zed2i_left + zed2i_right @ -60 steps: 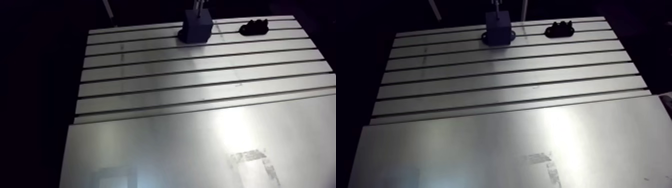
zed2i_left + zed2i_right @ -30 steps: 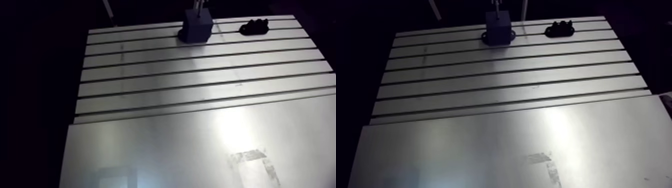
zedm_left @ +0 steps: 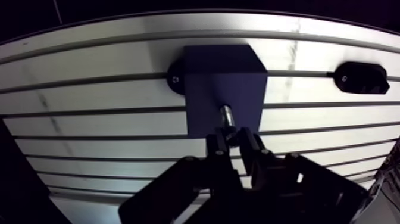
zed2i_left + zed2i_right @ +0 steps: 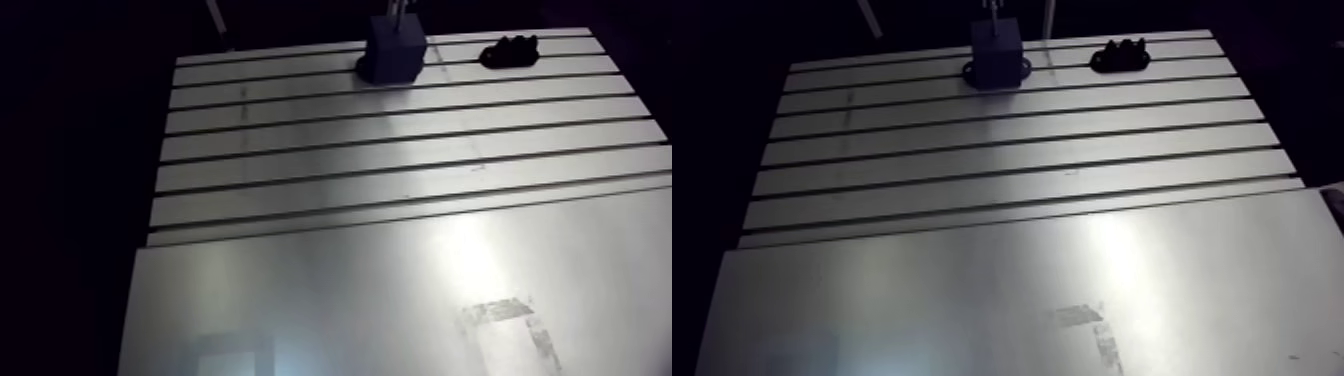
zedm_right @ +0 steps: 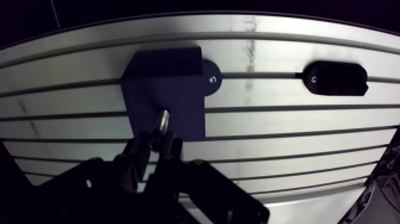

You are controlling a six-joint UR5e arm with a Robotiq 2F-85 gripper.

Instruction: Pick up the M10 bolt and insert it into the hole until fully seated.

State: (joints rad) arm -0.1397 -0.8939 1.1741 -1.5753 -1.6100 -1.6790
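Jaws pinched on the shiny steel M10 bolt (image 3: 227, 116), its shank reaching ahead of them onto the dark blue square block (image 3: 221, 71), apparently at the hole. Hold it plumb and press straight down, no sideways drag.

Block (image 4: 997, 55) sits on the table (image 4: 1012, 190) by its far edge, bolt (image 3: 227, 114) held in the jaws at its top; mount (image 4: 1118, 56) beside it, toward the far right corner.

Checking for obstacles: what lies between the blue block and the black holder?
Between blue block and black holder only bare slotted table, per wrist view.
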